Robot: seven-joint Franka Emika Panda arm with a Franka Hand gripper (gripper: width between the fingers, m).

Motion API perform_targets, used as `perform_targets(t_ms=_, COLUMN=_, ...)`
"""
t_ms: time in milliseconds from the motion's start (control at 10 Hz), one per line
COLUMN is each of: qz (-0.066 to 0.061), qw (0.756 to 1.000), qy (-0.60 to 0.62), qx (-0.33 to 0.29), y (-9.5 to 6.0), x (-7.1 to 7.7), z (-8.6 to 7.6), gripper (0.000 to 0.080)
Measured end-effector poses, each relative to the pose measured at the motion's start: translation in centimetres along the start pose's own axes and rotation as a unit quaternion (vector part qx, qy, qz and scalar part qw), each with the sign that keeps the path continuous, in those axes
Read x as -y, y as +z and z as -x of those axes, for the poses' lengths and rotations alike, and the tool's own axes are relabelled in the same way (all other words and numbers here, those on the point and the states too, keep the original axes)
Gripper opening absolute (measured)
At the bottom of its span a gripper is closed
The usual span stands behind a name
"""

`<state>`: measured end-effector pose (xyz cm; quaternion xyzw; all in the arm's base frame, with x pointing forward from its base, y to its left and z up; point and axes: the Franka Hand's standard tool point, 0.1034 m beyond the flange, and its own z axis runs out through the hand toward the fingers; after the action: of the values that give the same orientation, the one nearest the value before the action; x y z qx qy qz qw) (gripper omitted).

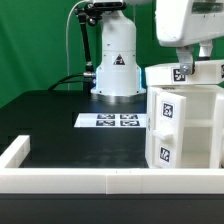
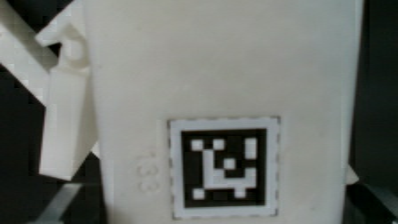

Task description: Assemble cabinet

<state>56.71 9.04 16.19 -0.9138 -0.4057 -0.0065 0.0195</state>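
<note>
White boxy tagged cabinet body (image 1: 185, 130) is sitting on the black counter (image 1: 50, 120) at the exterior view's right, carrying a flat white tagged panel (image 1: 205, 72) on top. The end effector (image 1: 184, 62) is hovering at that panel, possibly gripping it; I cannot tell. The step is likely top-panel fitting, and the next move is calling for edge alignment.

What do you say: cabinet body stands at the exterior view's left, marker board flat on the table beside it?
Wrong side: the exterior view shows the cabinet body at its right, not left. The marker board does lie flat on the table beside it.
</note>
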Motion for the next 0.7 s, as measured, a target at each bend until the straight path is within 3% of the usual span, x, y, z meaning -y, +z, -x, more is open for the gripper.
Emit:
perform_targets(t_ms=200, qz=0.0, qw=0.992, qy=0.125, qx=0.0, y=0.07, x=0.03, z=0.0, gripper=0.0561)
perform_targets(t_ms=300, qz=0.007, qw=0.966, qy=0.259, qx=-0.013, y=0.13, x=-0.21, z=-0.17, gripper=0.0561)
perform_targets(t_ms=400, qz=0.006, qw=0.956, qy=0.293, qx=-0.013, y=0.13, x=-0.29, z=-0.12, gripper=0.0563)
perform_targets(t_ms=600, qz=0.005, qw=0.905, qy=0.425, qx=-0.014, y=0.18, x=-0.67, z=0.06, gripper=0.0563)
perform_targets(t_ms=700, qz=0.005, qw=0.897, qy=0.443, qx=-0.014, y=0.17, x=-0.68, z=0.07, gripper=0.0563)
